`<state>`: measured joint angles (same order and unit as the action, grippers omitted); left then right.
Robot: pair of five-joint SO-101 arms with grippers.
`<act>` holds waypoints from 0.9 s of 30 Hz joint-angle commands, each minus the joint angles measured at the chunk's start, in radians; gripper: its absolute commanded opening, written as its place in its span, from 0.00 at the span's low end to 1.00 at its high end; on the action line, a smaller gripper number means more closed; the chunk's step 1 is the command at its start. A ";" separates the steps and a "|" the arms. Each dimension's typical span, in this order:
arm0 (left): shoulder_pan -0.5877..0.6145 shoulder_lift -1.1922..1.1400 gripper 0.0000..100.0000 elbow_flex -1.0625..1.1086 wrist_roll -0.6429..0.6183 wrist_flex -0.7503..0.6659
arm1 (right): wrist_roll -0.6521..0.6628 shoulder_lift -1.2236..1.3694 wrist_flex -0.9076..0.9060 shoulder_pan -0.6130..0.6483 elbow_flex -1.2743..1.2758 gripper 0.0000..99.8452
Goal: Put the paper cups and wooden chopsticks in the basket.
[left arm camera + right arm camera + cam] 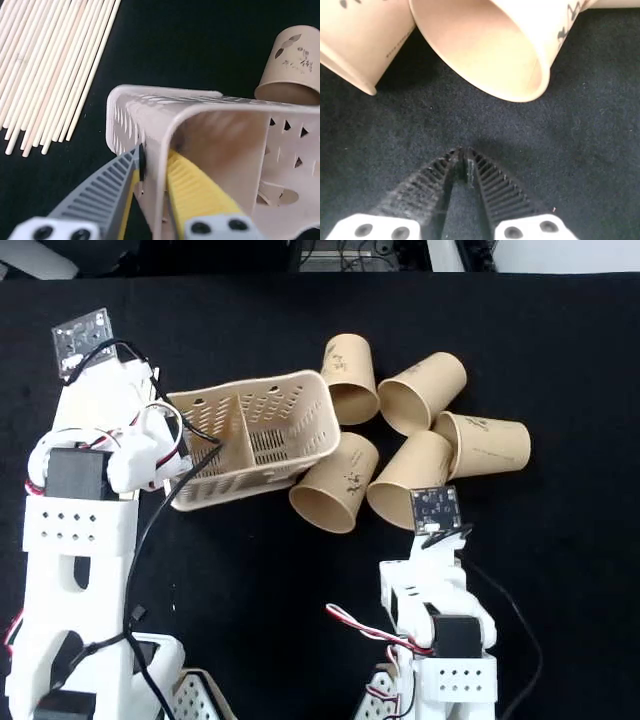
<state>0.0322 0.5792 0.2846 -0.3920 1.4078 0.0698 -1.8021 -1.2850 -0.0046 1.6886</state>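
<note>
Five paper cups are found toppled at three o'clock of the basket, whose wall is clamped by the left gripper; the right gripper is closed, empty.

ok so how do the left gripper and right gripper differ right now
The left gripper is shut on the basket wall, one finger on each side; the right gripper is shut on nothing. The left gripper has one grey and one yellow finger; the right gripper's are both black. The left gripper is at the basket; the right gripper is over the black table, near a paper cup mouth. Both are shut.
</note>
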 commanded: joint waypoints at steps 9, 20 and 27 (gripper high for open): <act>0.010 0.046 0.29 -0.027 0.017 -0.017 | 0.005 -0.059 -0.006 -0.012 -0.002 0.01; 0.010 0.048 0.29 -0.378 0.199 0.255 | -0.002 -0.059 -0.006 -0.008 -0.002 0.01; 0.102 0.124 0.29 -0.561 0.330 0.353 | 0.005 -0.059 -0.006 -0.008 -0.002 0.01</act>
<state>0.0414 0.6222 -0.2048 -0.1174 1.7438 0.0698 -1.8021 -1.2850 -0.0046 1.6886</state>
